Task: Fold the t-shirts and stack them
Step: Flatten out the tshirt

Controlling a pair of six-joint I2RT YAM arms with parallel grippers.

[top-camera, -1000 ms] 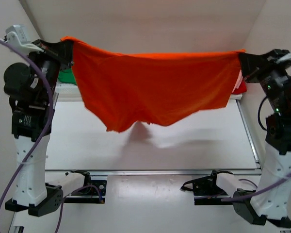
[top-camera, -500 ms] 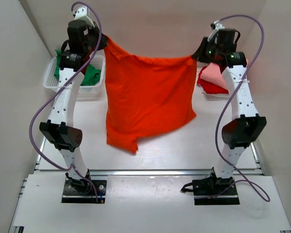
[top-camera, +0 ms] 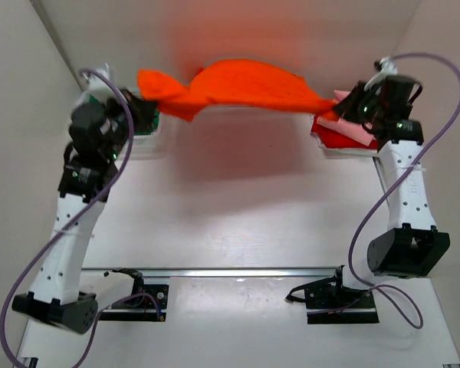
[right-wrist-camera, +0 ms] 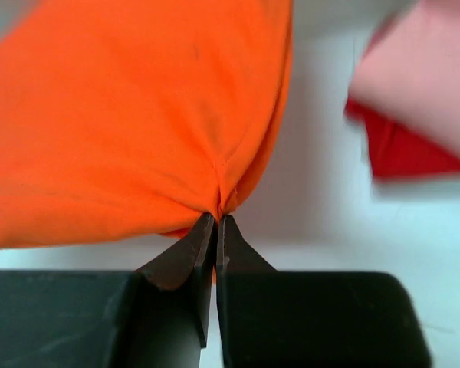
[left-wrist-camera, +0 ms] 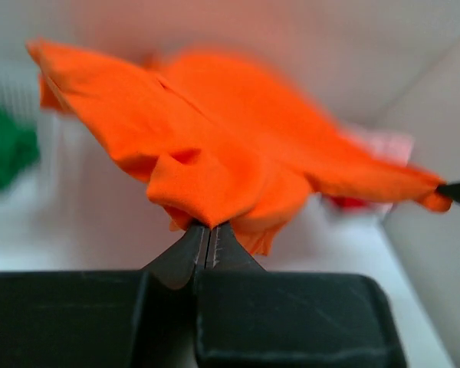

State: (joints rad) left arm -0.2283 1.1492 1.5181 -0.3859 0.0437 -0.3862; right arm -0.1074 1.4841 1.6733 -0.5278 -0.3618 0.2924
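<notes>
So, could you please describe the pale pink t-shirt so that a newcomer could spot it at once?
Look to the far right corner of the table, beside the right fingers holding the orange t-shirt aloft. Three shirts are piled there; it is the pale pink t-shirt lying over the red t-shirt, the top cloth of the pile.

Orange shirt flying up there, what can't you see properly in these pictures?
Top view: the orange shirt is motion-blurred, sleeves and collar unclear.
Left wrist view: the green shirt is a blur, cut by the edge.
Right wrist view: the pink shirt and red shirt are blurred, cut by the edge.
</notes>
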